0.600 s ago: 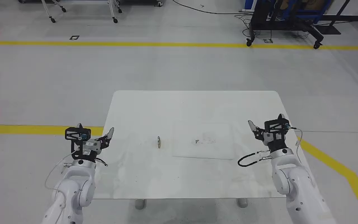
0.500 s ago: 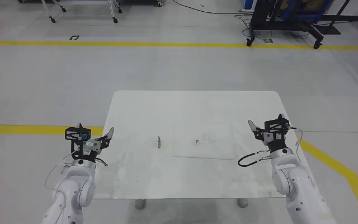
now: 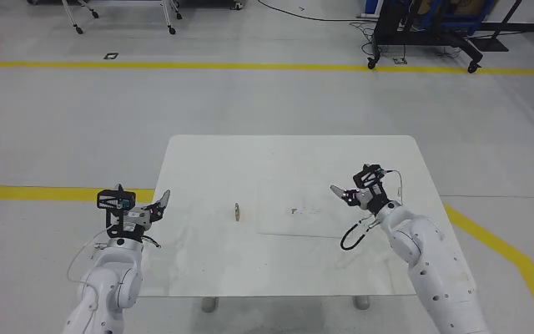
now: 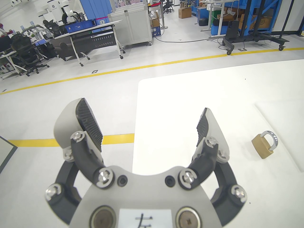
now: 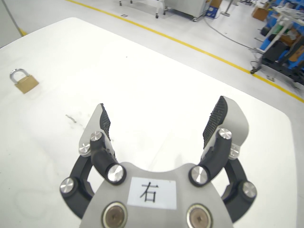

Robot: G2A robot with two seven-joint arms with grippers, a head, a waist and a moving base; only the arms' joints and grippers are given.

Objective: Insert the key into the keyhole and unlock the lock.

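A small brass padlock (image 3: 238, 211) with a silver shackle lies near the middle of the white table (image 3: 292, 159); it also shows as the padlock (image 4: 263, 144) and the padlock (image 5: 23, 81) in the wrist views. A thin small key (image 3: 293, 210) lies flat to the lock's right, seen as a slim key (image 5: 70, 118). My left gripper (image 3: 142, 194) hangs open at the table's left edge, nothing between its fingers (image 4: 143, 110). My right gripper (image 3: 350, 182) is open over the table, right of the key, holding nothing (image 5: 161, 103).
A thin white sheet (image 3: 304, 224) lies flat on the table under the key, and its edge runs close by the lock. A black cable (image 3: 355, 238) hangs from the right arm over the table. Yellow floor lines and racks lie beyond the table.
The right arm has swung inward from the table's right edge to a spot over the table nearer the key. The left arm, lock and key are unmoved.
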